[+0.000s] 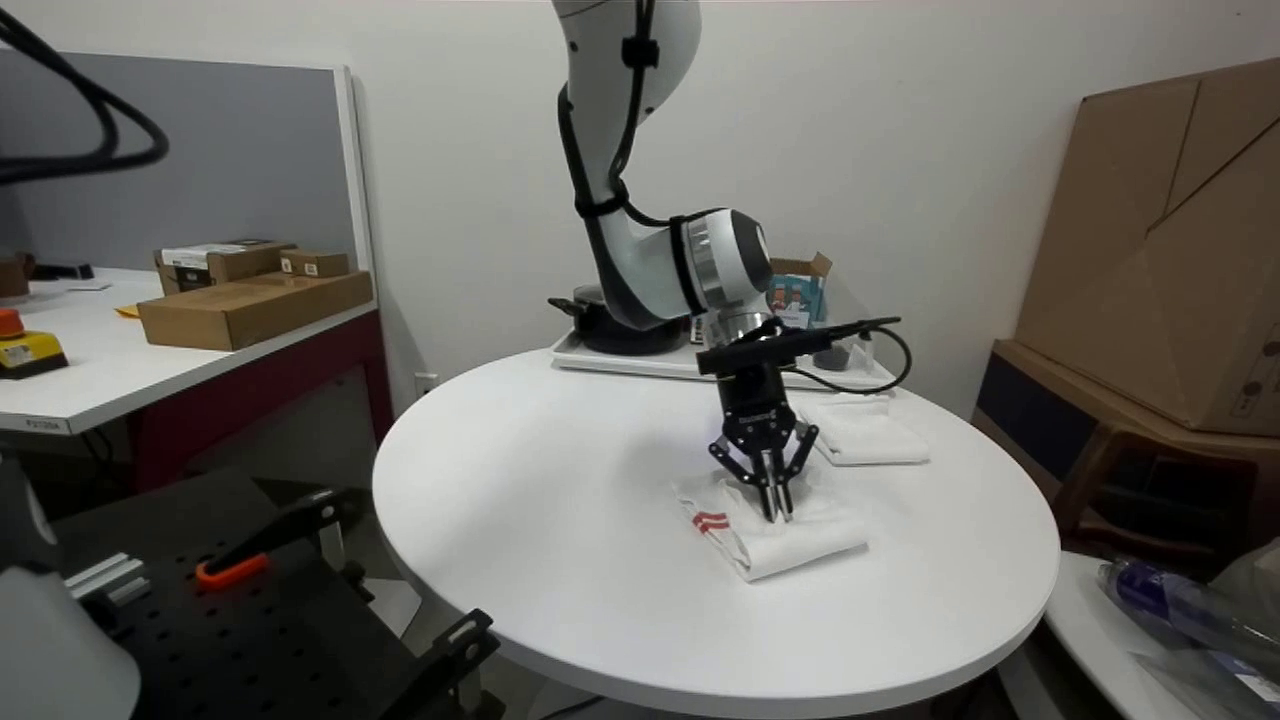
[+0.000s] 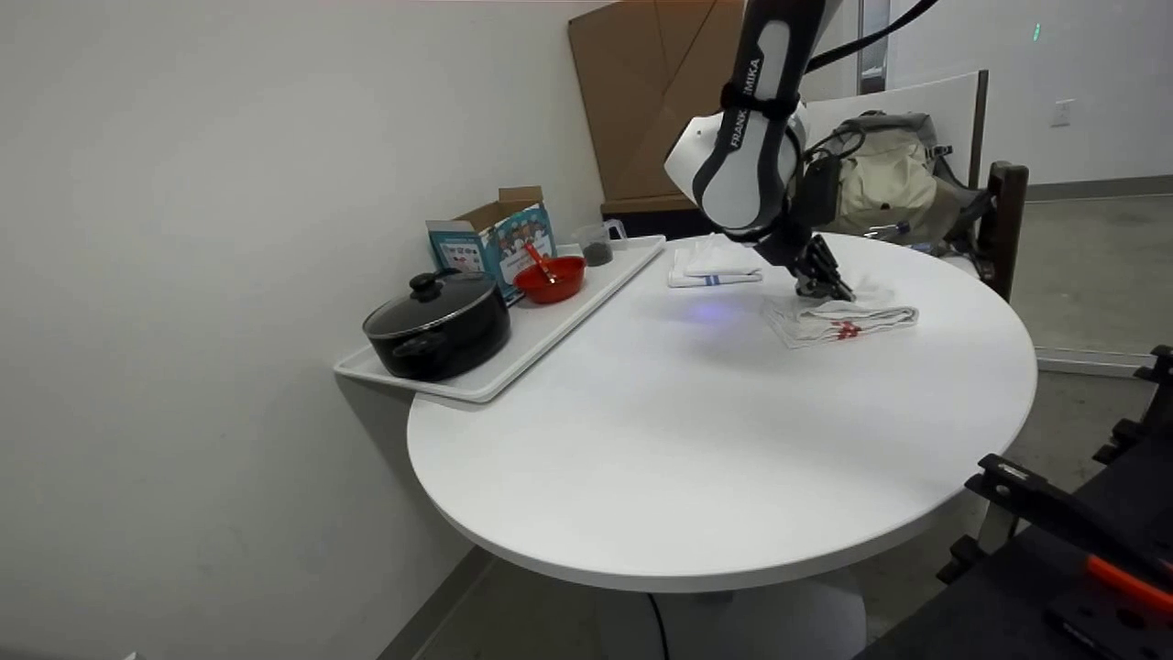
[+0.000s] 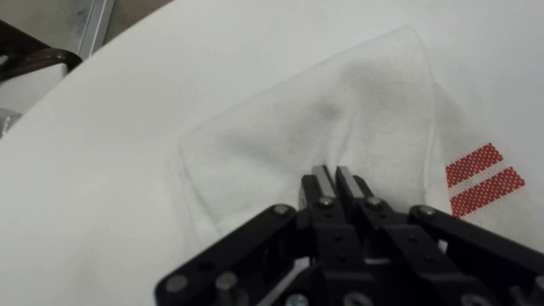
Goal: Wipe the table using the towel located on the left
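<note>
In an exterior view, we see one towel (image 1: 785, 550) under the claw (image 1: 777, 517), on one round surface (image 1: 540, 520); one folded cloth (image 1: 875, 440) lies between one and two o'clock from it. In an exterior view, we count one tray (image 2: 541, 332) toward nine o'clock, carrying one pot (image 2: 438, 335), one box (image 2: 522, 243), one bowl (image 2: 561, 290), one cup (image 2: 598, 247). In the wrist view, the closed claw pinches the towel, two red stripes (image 3: 486, 192) at three o'clock.

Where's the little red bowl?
In an exterior view, the red bowl is just left of centre, on the white tray, between the black pot and the clear jug.
</note>
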You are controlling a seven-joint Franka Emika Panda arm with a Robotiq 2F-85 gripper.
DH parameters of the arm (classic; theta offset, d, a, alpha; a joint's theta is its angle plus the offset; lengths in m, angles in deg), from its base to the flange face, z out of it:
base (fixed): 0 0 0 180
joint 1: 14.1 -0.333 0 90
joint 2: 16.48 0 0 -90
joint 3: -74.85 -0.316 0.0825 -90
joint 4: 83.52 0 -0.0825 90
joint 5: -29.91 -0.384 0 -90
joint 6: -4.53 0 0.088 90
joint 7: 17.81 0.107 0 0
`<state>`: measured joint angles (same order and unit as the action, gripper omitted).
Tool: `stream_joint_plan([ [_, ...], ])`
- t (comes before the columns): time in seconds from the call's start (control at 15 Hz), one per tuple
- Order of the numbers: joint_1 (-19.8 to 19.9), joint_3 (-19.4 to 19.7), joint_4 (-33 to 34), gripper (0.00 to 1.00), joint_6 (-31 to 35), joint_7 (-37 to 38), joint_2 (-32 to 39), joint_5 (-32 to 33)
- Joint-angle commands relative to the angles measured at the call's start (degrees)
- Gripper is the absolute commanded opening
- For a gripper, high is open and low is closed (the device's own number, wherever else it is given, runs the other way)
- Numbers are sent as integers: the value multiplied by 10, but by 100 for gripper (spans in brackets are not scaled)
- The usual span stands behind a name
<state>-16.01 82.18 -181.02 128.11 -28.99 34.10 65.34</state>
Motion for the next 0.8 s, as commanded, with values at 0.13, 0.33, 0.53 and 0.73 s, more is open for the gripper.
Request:
stream_joint_plan([
  [0.13, -48, -66, -171, 7, 58, 7, -129, 23],
  [0.33, -84, -103, -176, 35, 17, 18, -176, 0],
  [0.53, -93, -116, -159, 51, -23, 45, -211, -40],
  [0.73, -76, -107, -170, 73, -44, 71, -259, -94],
])
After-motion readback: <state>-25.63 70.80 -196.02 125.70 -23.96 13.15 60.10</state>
